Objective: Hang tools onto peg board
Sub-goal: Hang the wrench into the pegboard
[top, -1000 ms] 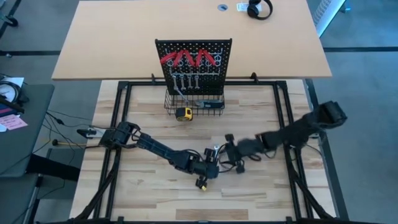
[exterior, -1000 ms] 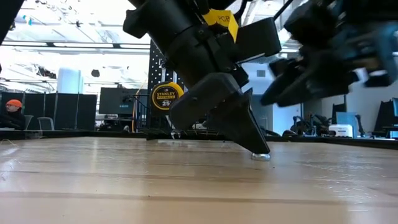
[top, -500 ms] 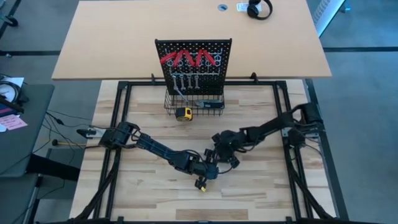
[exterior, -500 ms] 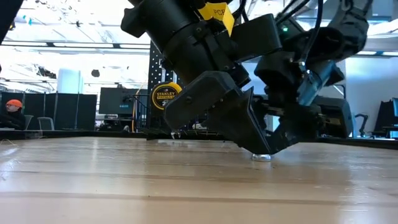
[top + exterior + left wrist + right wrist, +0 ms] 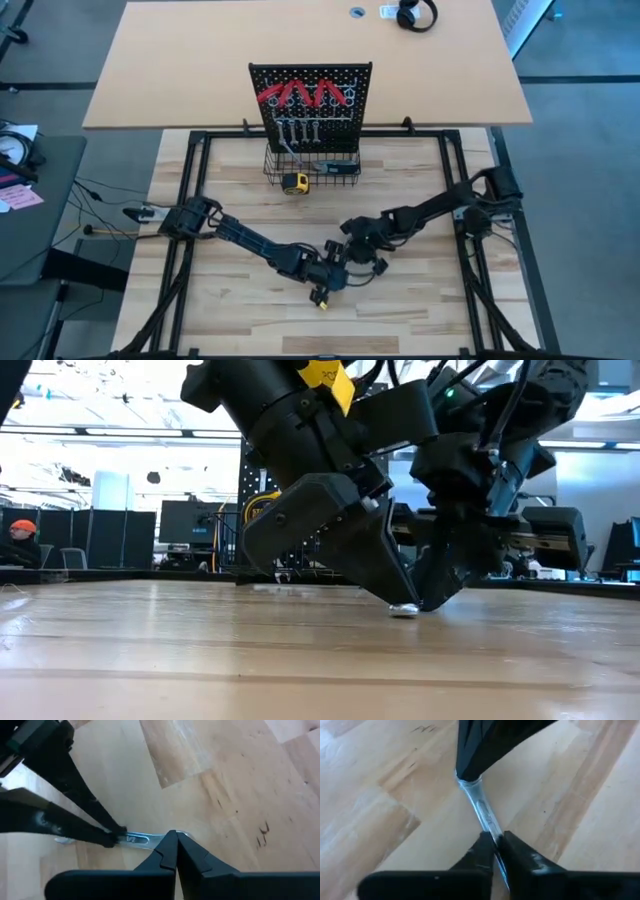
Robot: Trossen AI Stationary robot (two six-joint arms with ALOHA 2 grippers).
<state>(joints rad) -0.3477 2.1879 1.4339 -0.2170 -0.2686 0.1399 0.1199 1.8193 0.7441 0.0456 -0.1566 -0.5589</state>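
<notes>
A slim silver wrench (image 5: 145,840) lies flat on the wooden table, near its middle. My left gripper (image 5: 174,837), also in the high view (image 5: 338,272), is shut with its tips on one end of the wrench. My right gripper (image 5: 495,839), reaching in from the table's right (image 5: 352,262), is shut on the wrench's shaft. At the far edge stands the peg board (image 5: 310,75), where red pliers (image 5: 305,95) and wrenches (image 5: 300,128) hang from hooks. My left gripper presses its shut fingertips (image 5: 467,772) down on the wrench's end (image 5: 181,836), slanting down from the table's left. That end stays on the table. My right gripper pinches the wrench's shaft (image 5: 487,822) between its two fingers, partway along its length. It comes slanting down from the table's right. The wrench lies flat on the table.
A black wire basket (image 5: 312,165) with a yellow tape measure (image 5: 295,182) sits at the peg board's base. The arms' black frame rails (image 5: 190,200) run along the table's left and right sides. Bare wood lies around the two grippers.
My right gripper has come down and toward the table's left, rolling as it went. It now stands at the table top right beside my left gripper, on the wrench.
</notes>
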